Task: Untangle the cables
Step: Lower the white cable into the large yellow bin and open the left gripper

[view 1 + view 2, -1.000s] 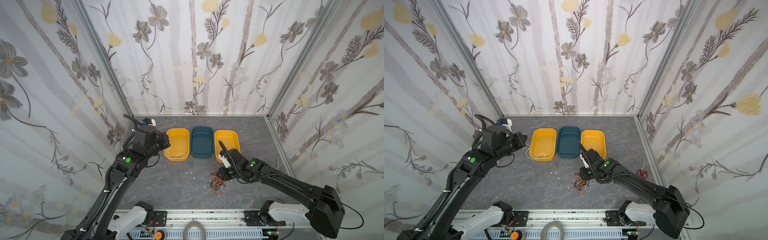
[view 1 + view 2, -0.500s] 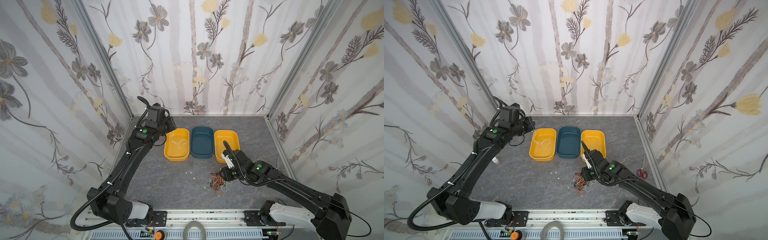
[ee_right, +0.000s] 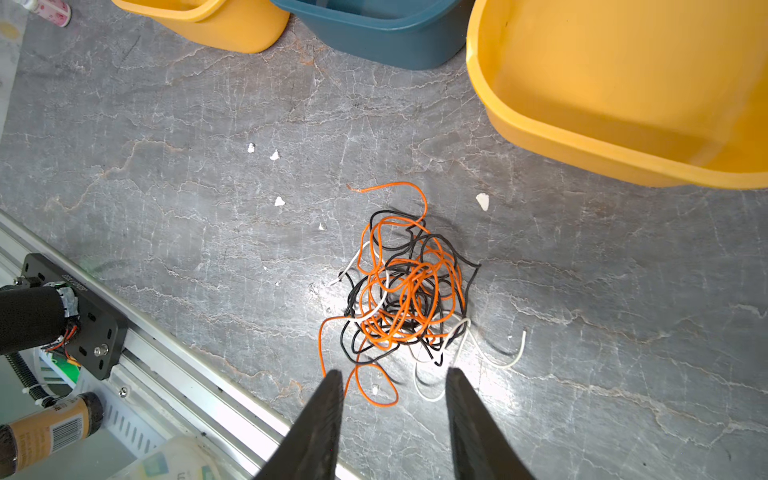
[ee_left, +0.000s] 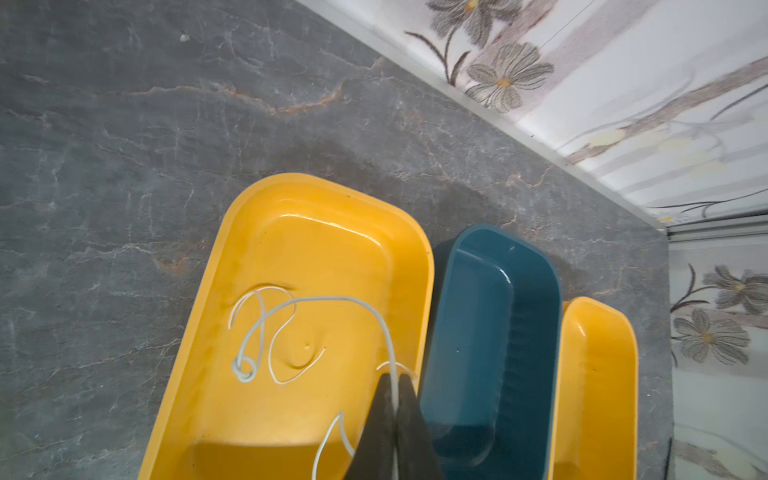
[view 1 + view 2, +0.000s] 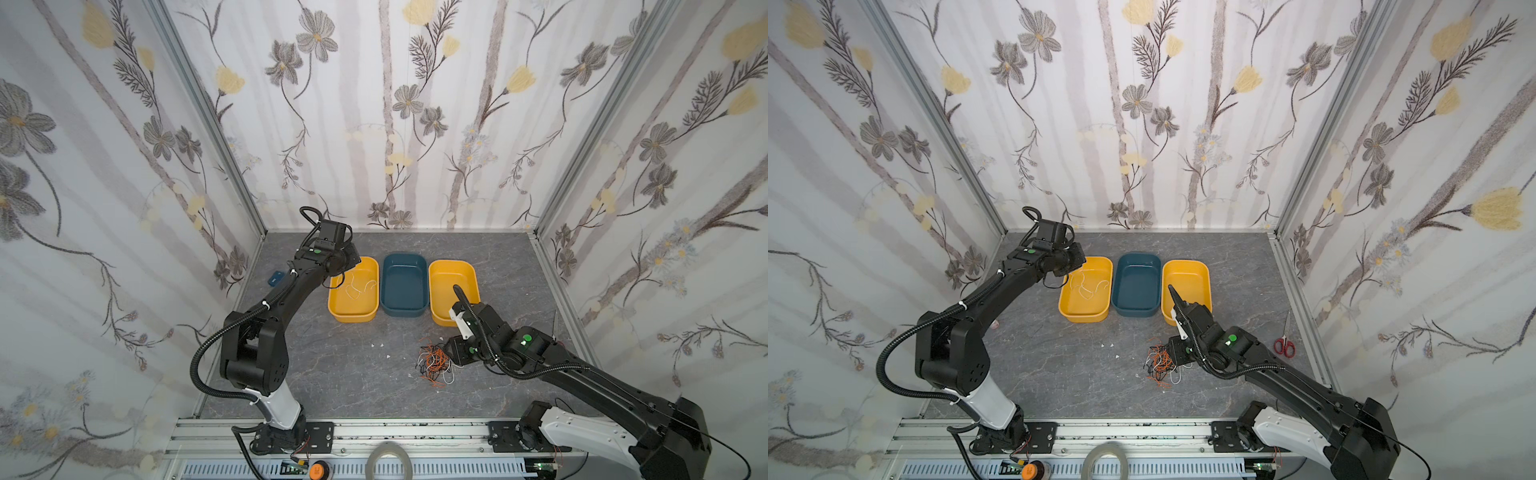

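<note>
Here, white cables [image 4: 324, 298] lie in yellow bin [image 4: 324, 249].

Three tubs [image 5: 404, 282] are taking up the back-middle of the bench [image 5: 332, 374]; the cable tangle [image 5: 434, 361] is crowding the front right, leaving open passage between them.

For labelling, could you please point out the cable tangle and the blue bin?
cable tangle [image 3: 405, 291]: right wrist view, orange loops at its middle.
blue bin [image 5: 405, 282]: a top view, bare floor.
</note>
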You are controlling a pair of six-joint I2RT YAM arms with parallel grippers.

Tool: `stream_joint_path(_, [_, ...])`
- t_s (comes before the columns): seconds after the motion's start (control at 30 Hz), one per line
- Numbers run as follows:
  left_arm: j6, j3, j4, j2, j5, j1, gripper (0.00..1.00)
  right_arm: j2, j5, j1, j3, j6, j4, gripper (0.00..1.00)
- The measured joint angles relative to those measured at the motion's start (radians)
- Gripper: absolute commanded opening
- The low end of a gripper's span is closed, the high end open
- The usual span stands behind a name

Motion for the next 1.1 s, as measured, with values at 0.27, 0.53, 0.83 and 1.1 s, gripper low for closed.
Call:
stream_joint_path(0.27, [-0.023,-0.046,-0.031,0.029,-0.151,0.001,0.05,0.018,0.015,-0.032,-0.001,0.008,0.001,0.43])
stream_joint_path(0.53, [0.016,-0.019,-0.010,0.125,-0.080,-0.038,0.05,0.031,0.014,-0.033,-0.001,0.010,0.004,0.43])
stream_joint_path(0.83, [0.053,0.059,0.012,0.269,0.003,-0.059,0.13,0.023,0.014,-0.033,-0.006,0.019,0.006,0.43])
stream_joint_path(1.1, [0.048,0.082,-0.014,0.286,0.011,-0.047,0.56,0.006,0.014,-0.035,-0.018,0.019,0.004,0.44])
